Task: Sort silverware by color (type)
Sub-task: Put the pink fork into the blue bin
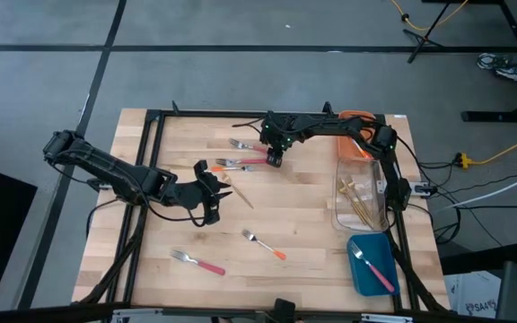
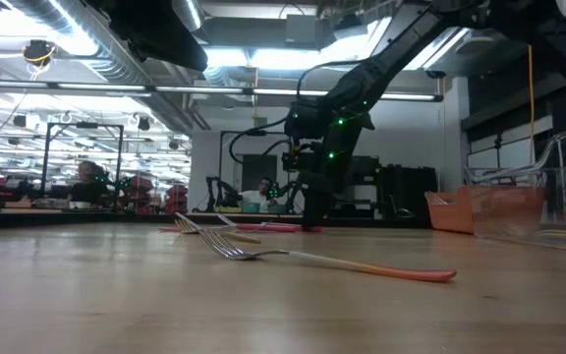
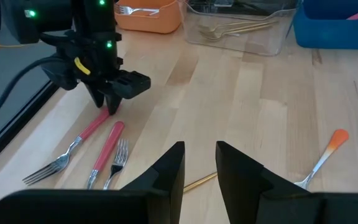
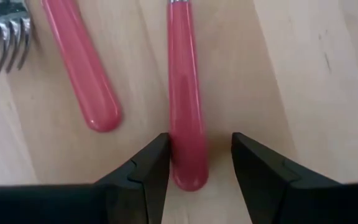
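Two pink-handled forks [image 1: 240, 144] [image 1: 245, 162] lie flat near the table's far middle, a third fork [image 3: 118, 157] beside them. My right gripper [image 4: 199, 146] is open and low over them, its fingers on either side of one pink handle's free end. My left gripper [image 3: 199, 152] is open at mid-table, hovering just short of a thin gold utensil [image 1: 241, 198] that lies flat. An orange-handled fork [image 1: 264, 244] and a pink-handled fork [image 1: 197, 263] lie nearer the near edge. My right gripper comes down from above with its fingers along the pink handle's free end [image 4: 188, 158]. One finger [image 4: 148, 171] stands right against the handle's side, and I cannot tell whether it touches. The fork lies flat on the table.
Three bins line the table's right side: an orange bin [image 1: 355, 144] at the far corner, a clear bin [image 1: 341, 213] holding gold utensils, and a blue bin [image 1: 361, 274] holding a pink-handled fork. A black frame edges the table. People and desks show in the room behind.
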Controlling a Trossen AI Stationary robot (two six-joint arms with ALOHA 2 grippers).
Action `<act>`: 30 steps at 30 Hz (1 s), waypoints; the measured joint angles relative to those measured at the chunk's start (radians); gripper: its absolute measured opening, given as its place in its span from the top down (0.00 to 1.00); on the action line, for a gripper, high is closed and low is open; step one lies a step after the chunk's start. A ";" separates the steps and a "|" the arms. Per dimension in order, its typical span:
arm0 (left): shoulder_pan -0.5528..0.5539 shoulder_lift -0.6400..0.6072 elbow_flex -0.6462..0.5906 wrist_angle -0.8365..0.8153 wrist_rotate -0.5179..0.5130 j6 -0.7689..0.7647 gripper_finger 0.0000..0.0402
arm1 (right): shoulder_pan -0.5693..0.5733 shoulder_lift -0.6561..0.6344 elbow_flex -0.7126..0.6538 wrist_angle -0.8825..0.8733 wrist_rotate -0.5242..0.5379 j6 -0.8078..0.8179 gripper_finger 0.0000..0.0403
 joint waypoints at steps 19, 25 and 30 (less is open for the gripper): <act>0.000 0.000 0.000 -0.001 0.000 0.000 0.79 | 0.001 0.015 0.003 -0.062 -0.001 0.033 0.86; 0.000 0.000 0.000 -0.001 0.000 0.000 0.79 | 0.001 0.014 0.003 -0.126 -0.001 0.078 0.90; 0.000 0.000 0.000 -0.001 0.000 0.000 0.79 | 0.008 0.013 0.002 -0.188 -0.001 0.112 0.90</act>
